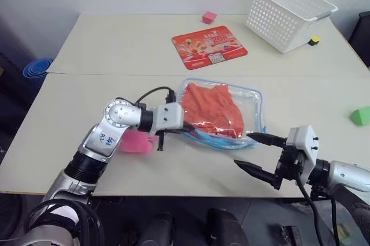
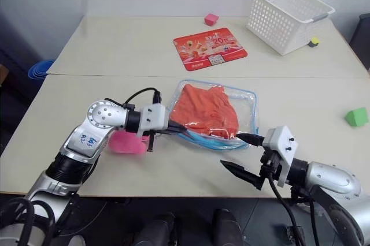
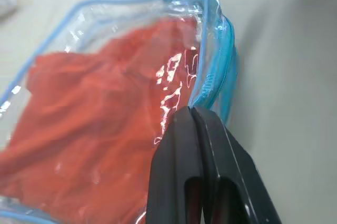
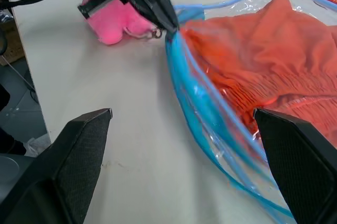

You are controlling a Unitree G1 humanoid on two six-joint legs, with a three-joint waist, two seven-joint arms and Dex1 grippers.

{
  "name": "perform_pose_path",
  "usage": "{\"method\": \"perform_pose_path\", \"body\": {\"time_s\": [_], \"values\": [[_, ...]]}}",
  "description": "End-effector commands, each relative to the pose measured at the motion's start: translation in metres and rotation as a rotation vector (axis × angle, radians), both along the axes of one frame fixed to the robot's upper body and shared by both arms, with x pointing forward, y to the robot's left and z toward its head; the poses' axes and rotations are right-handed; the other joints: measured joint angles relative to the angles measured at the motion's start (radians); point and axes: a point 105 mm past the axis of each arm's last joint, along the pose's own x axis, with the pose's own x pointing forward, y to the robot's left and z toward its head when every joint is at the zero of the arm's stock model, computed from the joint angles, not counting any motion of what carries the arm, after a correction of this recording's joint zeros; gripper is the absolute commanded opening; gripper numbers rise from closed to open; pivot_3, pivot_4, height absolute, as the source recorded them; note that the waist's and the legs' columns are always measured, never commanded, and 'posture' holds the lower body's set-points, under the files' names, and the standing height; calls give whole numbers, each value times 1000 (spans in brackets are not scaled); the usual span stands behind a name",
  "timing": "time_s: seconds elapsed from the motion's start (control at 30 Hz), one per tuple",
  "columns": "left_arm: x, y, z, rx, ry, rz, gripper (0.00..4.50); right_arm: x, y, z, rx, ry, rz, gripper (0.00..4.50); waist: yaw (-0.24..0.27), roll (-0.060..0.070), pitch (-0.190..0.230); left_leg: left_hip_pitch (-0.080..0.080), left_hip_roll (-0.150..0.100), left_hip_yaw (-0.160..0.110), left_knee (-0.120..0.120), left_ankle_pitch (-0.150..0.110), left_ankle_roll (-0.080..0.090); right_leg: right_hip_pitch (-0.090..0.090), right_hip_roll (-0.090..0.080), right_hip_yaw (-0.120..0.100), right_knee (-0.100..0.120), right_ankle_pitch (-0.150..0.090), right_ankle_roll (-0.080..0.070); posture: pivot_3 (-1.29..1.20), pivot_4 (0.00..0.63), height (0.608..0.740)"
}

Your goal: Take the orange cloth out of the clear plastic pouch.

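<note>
while pinched at its near left corner by the left gripper (image 1: 186, 130), lies flat on the pale tabletop (image 1: 115, 93): flat clear plastic pouch with light blue zipper edging (image 1: 252, 97), soft wrinkly bright orange cloth (image 1: 211, 108) wholly inside it, filling most of the pouch. black fingers (image 3: 197, 145) of that gripper pressed together, clenched on the blue-edged plastic rim at the pouch's mouth side, reaching in from the left and pointing toward the right. just beside and partly behind that arm, on the table: pink plush toy (image 1: 136, 141), close to the pouch's left edge, contact impossible to judge. right gripper (image 1: 254, 152) spread wide, released, gripping nothing, poised off the near right corner of the pouch, upper fingertip near the plastic edge but whether touching it cannot be told, lower finger out over the table's near edge. farther back on the table, well apart from the pouch: red printed rectangular mat (image 1: 209, 46), small pink cube (image 1: 209, 17) beyond it, white lattice plastic basket (image 1: 289, 14) at the far right with a small yellow and black object (image 1: 314, 40) beside it. at the right edge, a green block (image 1: 361, 115). off the table's left side, a stack of blue round items (image 1: 37, 69), kind unclear.
</note>
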Motion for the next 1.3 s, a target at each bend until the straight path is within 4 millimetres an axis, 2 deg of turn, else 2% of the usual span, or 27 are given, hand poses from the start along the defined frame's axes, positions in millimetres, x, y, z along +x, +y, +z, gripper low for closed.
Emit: {"method": "perform_pose_path", "body": {"time_s": [0.03,0.13,0.33,0.43,0.5,0.57,0.6,0.7,0.8,0.9,1.0,1.3], "values": [[-2,1,21,-121,52,49,26,-1,2,6,-23,-63,11,4500,0,0,0,0,0,0,0,0,0,0,0,0,0,0,0,0,150,740],[-5,-2,21,-147,72,68,0,4,8,0,-64,-93,17,3959,-2,0,0,0,0,0,0,0,0,0,0,0,0,0,0,0,150,740],[-13,-9,14,-137,60,70,0,15,23,-5,-117,-165,47,1977,-2,0,0,1,0,0,0,0,0,0,0,1,0,0,0,0,150,740],[-24,-1,-4,47,-59,-17,0,15,21,-3,-105,-151,42,931,-2,0,0,0,0,0,0,0,0,0,0,0,0,0,0,0,150,740],[-27,10,-18,167,-104,-62,0,8,19,-3,-105,-130,75,931,-2,0,0,1,0,0,-1,0,-1,-1,0,0,-1,0,0,0,150,740],[-25,20,-21,217,-102,-79,399,0,16,-4,-89,-88,107,897,2,0,0,0,0,0,-1,0,-1,0,0,0,-1,0,0,0,150,740],[-24,23,-22,246,-115,-94,589,-3,15,-3,-87,-77,119,897,2,0,0,0,0,0,-1,0,-1,0,0,-1,-2,0,0,0,150,740],[-12,28,-21,303,-214,-88,1416,-11,12,-4,-88,-31,152,1424,1,0,0,0,0,0,0,0,0,1,0,0,-2,0,0,0,150,740],[-1,22,-15,263,-260,-64,2410,-9,11,-4,-96,-40,136,2469,1,0,0,0,0,0,0,0,0,1,0,0,-1,0,0,0,150,740],[2,16,-12,236,-270,-80,3368,-7,10,-4,-99,-47,122,3517,1,0,0,0,0,0,0,0,0,0,0,-1,-1,0,0,0,150,740],[3,13,-13,229,-252,-85,3392,-7,10,-7,-112,-49,117,4400,-1,0,0,0,0,0,0,0,0,0,1,-1,0,0,0,0,150,740],[15,6,-25,285,-298,-87,3392,-3,9,-8,-118,-72,94,4400,1,0,0,0,-1,0,0,0,0,0,1,-1,0,0,0,0,150,740]]}}
